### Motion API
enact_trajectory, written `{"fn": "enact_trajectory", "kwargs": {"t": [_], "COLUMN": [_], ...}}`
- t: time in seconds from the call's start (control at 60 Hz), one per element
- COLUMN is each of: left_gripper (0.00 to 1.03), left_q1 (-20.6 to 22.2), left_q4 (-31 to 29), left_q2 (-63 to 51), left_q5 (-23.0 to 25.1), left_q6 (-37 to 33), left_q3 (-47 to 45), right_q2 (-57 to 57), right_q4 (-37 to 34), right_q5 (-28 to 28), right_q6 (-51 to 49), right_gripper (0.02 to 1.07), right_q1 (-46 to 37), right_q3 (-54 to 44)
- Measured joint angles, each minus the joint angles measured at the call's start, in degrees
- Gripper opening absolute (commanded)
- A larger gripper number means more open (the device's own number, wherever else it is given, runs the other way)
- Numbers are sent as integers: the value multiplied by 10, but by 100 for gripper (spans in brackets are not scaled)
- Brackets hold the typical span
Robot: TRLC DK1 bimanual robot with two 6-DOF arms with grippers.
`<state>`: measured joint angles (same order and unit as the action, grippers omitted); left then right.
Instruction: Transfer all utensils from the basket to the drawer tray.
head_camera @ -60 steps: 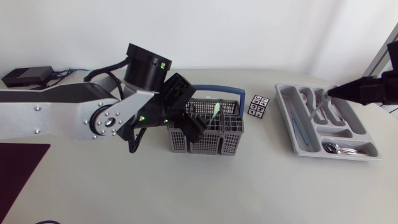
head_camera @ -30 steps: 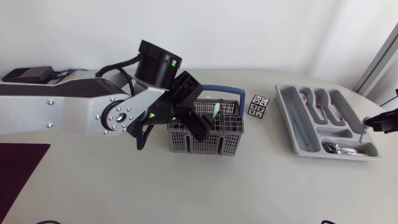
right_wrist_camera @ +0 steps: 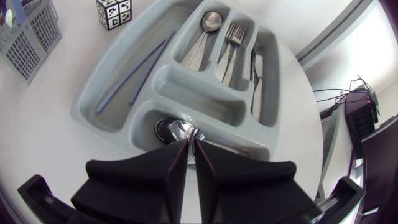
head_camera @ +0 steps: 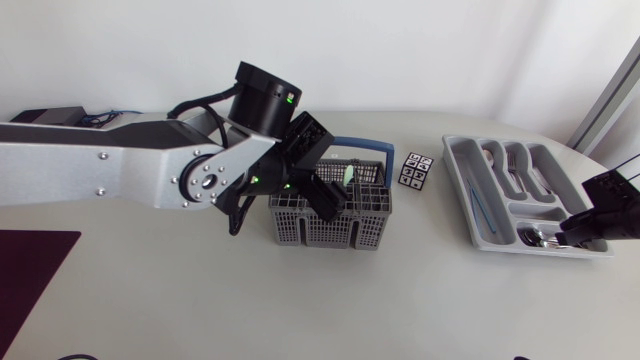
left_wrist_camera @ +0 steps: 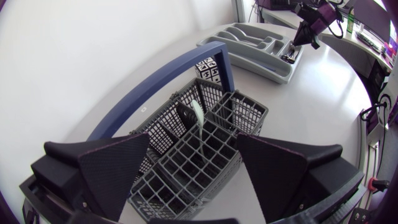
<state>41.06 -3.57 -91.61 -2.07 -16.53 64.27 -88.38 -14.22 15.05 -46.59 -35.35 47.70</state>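
A grey mesh basket [head_camera: 330, 215] with a blue handle [head_camera: 355, 145] stands mid-table and holds a pale green utensil [head_camera: 346, 177]. My left gripper [head_camera: 325, 195] hangs open just above it; in the left wrist view the green utensil [left_wrist_camera: 199, 118] stands in the basket [left_wrist_camera: 186, 162] ahead of the wide-spread fingers [left_wrist_camera: 118, 168]. The grey drawer tray [head_camera: 462, 200] lies at the right. My right gripper [head_camera: 578, 232] sits at its front right corner. Its fingertips [right_wrist_camera: 180, 149] are a narrow slit apart over shiny spoons [right_wrist_camera: 177, 129] in the front compartment.
The tray [right_wrist_camera: 87, 112] also holds blue sticks [right_wrist_camera: 134, 74], a spoon [right_wrist_camera: 211, 22], forks [right_wrist_camera: 233, 37] and a knife [right_wrist_camera: 255, 62]. A black-and-white marker cube [head_camera: 416, 170] stands between basket and tray. A black box [head_camera: 40, 120] is at the back left.
My right gripper came from the tray's rear to its front right corner, lowered a utensil into the front compartment and parted slightly. My left arm shifted a little right over the basket.
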Motion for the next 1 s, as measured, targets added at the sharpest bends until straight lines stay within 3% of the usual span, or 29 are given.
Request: {"fn": "enact_trajectory", "kwargs": {"t": [0.083,0.35,0.517,0.717,1.0], "left_gripper": [97,87,76,70,69], "left_q1": [0,0,-3,-5,-9], "left_q4": [0,18,42,66,101], "left_q2": [-5,-11,-14,-24,-53], "left_q5": [0,0,0,0,0], "left_q6": [0,15,40,55,63], "left_q3": [2,7,7,7,7], "right_q2": [-7,2,40,78,102], "right_q4": [6,0,-20,-40,-51], "right_q5": [-3,-5,0,21,44], "right_q6": [0,-2,-1,5,16], "right_gripper": [55,92,98,100,101], "right_q1": [6,8,10,15,16], "right_q3": [-11,-17,-20,-21,-22]}}
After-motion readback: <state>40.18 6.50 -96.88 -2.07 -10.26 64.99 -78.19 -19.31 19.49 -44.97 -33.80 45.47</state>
